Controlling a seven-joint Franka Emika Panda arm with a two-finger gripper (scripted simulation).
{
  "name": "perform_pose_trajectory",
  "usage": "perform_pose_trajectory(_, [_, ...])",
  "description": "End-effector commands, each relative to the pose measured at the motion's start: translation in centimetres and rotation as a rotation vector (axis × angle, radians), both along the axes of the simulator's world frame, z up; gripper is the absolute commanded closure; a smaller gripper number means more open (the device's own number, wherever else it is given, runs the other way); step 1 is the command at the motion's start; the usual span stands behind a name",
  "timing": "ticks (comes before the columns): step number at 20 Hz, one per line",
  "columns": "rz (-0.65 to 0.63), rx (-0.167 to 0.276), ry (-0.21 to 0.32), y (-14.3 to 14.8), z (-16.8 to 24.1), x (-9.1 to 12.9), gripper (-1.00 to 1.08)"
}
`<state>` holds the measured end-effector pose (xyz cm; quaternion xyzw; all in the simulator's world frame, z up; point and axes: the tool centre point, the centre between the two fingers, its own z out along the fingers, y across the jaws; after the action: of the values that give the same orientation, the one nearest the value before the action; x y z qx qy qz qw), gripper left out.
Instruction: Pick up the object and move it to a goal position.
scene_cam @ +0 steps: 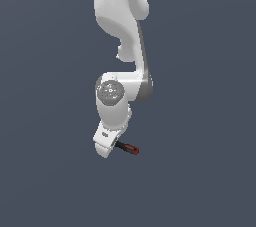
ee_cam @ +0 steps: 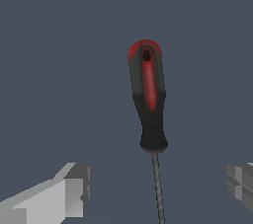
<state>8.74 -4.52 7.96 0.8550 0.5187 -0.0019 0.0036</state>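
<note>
The screwdriver has a black handle with red stripe and red cap, and a dark grey shaft. The tool is white with grey fingertips.

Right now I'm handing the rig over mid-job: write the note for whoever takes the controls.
Gripper: open, fingers wide apart, holding nothing.
Screwdriver: lying on the dark surface, its thin shaft running between the two fingers, its black-and-red handle beyond them. In the exterior view the handle sticks out to that view's right from under the gripper.
Done: gripper brought over the screwdriver and lined up astride it.
Left: close on it, lift, and carry it to the goal. No goal marker shows in either view.
</note>
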Motion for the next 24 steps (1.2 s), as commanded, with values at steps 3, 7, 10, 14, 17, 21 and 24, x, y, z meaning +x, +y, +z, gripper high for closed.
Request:
perform_pose_trajectory(3, [0.074,0.004,0.001,-0.4,-0.8,0.4,-0.92])
perform_pose_trajectory(7, [0.114,0.007,0.001,-0.7,-1.2,0.7,-0.92])
perform_pose_trajectory(10, [0.131,0.008,0.001,-0.8,-1.4,0.8,-0.92])
perform_pose_trajectory(14, [0.132,0.008,0.001,-0.8,-1.5,0.8,-0.92])
perform_pose_trajectory(17, [0.132,0.008,0.001,-0.8,-1.8,0.8,-0.92])
perform_pose_trajectory(21, [0.134,0.008,0.001,-0.8,-3.4,0.7,-0.92])
perform_pose_trajectory(24, [0.136,0.008,0.001,-0.8,-5.2,0.7,-0.92])
